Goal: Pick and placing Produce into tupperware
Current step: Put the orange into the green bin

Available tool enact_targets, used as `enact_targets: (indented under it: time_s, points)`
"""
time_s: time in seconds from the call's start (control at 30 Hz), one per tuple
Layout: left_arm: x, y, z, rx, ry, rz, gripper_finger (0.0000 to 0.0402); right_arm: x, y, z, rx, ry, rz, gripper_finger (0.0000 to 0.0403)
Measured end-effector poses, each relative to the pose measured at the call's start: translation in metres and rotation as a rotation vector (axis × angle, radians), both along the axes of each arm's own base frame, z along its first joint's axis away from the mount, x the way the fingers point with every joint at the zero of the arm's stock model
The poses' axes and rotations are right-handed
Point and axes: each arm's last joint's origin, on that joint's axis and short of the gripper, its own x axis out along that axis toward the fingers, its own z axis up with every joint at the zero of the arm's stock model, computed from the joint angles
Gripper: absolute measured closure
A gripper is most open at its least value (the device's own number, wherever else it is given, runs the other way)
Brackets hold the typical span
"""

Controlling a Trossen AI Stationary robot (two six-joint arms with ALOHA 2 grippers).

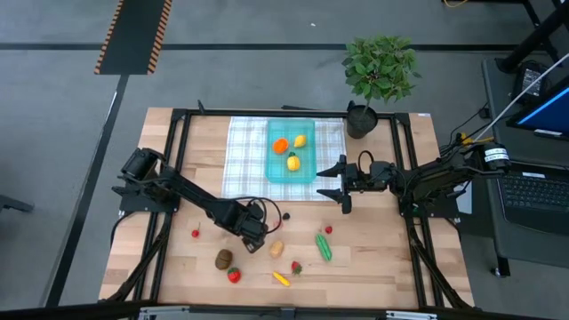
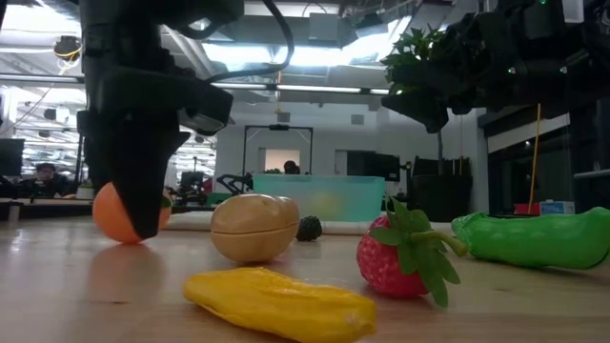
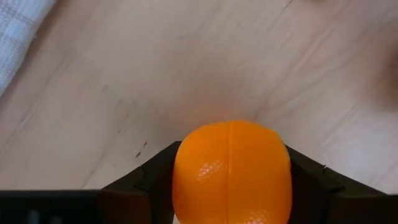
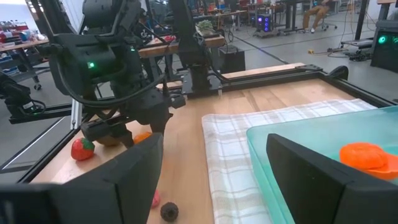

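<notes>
My left gripper is down at the table's near middle, shut on an orange toy fruit. My right gripper hangs open beside the right near corner of the teal tupperware and touches nothing. The tupperware stands on a checked cloth and holds an orange, a lemon and a small yellow fruit with a green top. Loose on the wood lie a potato, kiwi, two strawberries, a yellow piece, a cucumber, a cherry and a dark berry. My left gripper pinches the orange between its two fingers, one on each side of its round body, coming from above and pointing down. In the low view the orange sits at the tabletop behind the finger; whether it is lifted clear I cannot tell.
A potted plant stands at the table's far right corner, beyond the right arm. A black frame runs around the table. In the low view the potato, strawberry and yellow piece lie close to the left gripper.
</notes>
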Motion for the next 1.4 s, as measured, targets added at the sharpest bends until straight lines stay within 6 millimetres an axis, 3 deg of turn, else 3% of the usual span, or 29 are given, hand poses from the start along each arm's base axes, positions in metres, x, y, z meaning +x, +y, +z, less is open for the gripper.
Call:
enact_targets:
  time_s: [0.27, 0.6, 0.8, 0.97, 1.23, 1.4]
  points:
    - [-0.004, 0.004, 0.02, 0.048, -0.055, -0.125, 0.0195, 0.0, 0.0, -0.002, -0.001, 0.022, 0.0, 0.0115]
    - [-0.035, 0.023, 0.086, 0.325, -0.239, -0.139, 0.0201, 0.0, 0.0, -0.003, 0.0, 0.029, 0.0, 0.0115]
    - [-0.05, 0.023, 0.118, 0.491, -0.42, -0.129, 0.02, 0.0, 0.0, -0.003, 0.0, 0.033, 0.0, 0.0115]
    - [-0.048, 0.013, 0.119, 0.582, -0.507, -0.157, 0.0201, 0.0, 0.001, -0.003, -0.001, 0.033, 0.003, 0.0115]
    - [-0.043, 0.009, 0.081, 0.587, -0.673, -0.203, 0.0201, 0.0, 0.005, -0.003, -0.005, 0.035, 0.024, 0.0115]
    - [-0.041, 0.007, 0.071, 0.569, -0.816, -0.263, 0.0201, 0.0, 0.008, -0.003, -0.007, 0.035, 0.038, 0.0115]
